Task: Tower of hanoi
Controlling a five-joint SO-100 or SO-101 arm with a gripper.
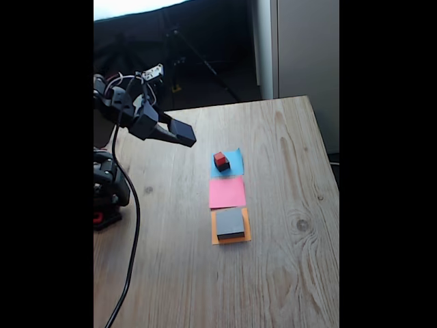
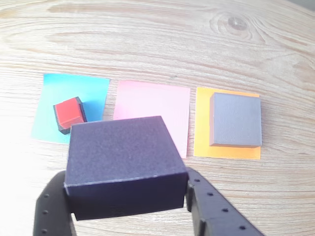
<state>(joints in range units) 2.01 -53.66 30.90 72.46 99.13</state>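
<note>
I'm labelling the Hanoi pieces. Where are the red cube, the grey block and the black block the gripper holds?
red cube (image 2: 67, 111), wrist view, red top face.
grey block (image 2: 236, 119), wrist view, top face.
black block (image 2: 120, 152), wrist view, top face, between the gripper's fingers.

No legible text, label, brand, number or sign appears on any block, paper square or the wooden tabletop (image 1: 287, 273).

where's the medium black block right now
The medium black block is held in the gripper, raised above the table; the wrist view shows it in front of the pink paper square.
</note>
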